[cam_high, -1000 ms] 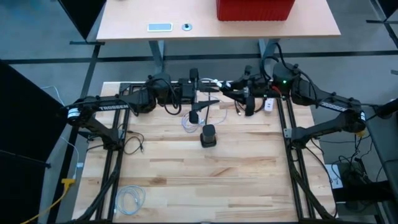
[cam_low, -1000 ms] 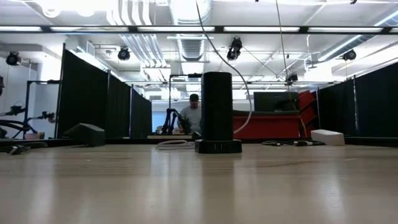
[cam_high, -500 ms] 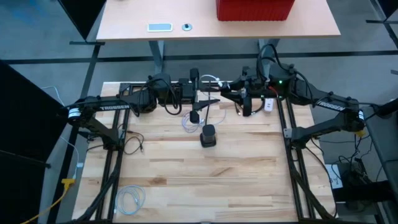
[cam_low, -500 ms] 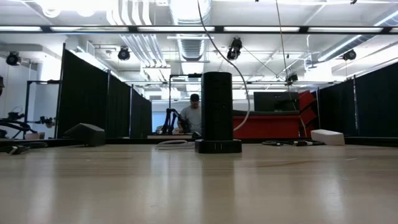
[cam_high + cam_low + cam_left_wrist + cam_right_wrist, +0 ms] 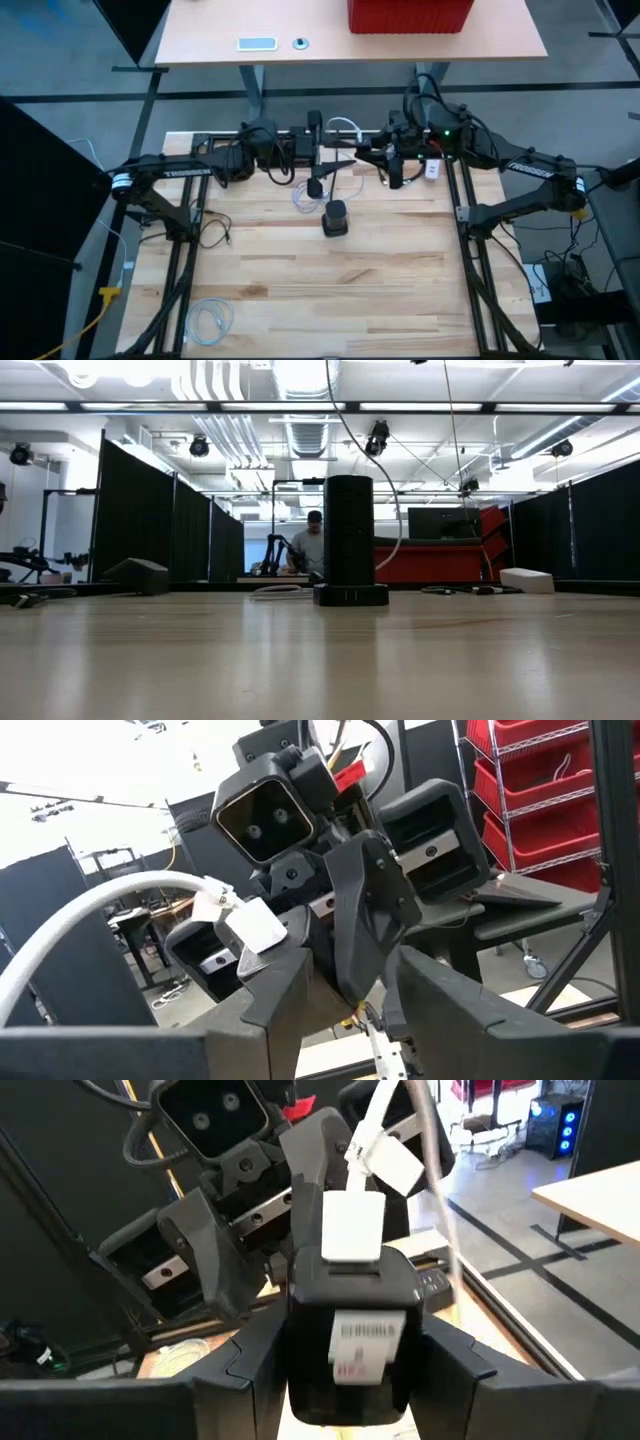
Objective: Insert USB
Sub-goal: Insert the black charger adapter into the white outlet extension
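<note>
My right gripper [image 5: 350, 1352] [image 5: 376, 153] is up over the far middle of the table, shut on a black labelled block [image 5: 350, 1315] [image 5: 360, 910]. A white USB plug [image 5: 352, 1230] [image 5: 255, 927] with a tagged white cable [image 5: 345, 123] sits at the block's upper end. My left gripper [image 5: 350, 982] [image 5: 340, 162] faces it closely, open, and the block's end shows between its fingers. A black cylinder hub [image 5: 335, 217] [image 5: 349, 530] stands upright on its base on the table, below the grippers. My right gripper pinches the black block by its two side faces [image 5: 300, 1330], low on the block, coming level from the table's right. The block is lifted clear and upright, label toward the wrist, with the white plug on top. My left gripper: I cannot tell whether its fingers [image 5: 280, 975] touch the block.
A white cable coil [image 5: 303, 197] lies behind the hub. There is a white box [image 5: 432, 168] at the far right, a black cord [image 5: 215, 235] at the left and another coil [image 5: 210, 320] at the near left corner. A person [image 5: 313, 550] sits in the room beyond.
My right gripper has barely moved, staying close to the left gripper with the block and plug. The white cable loop above them has arched up higher toward the far edge.
</note>
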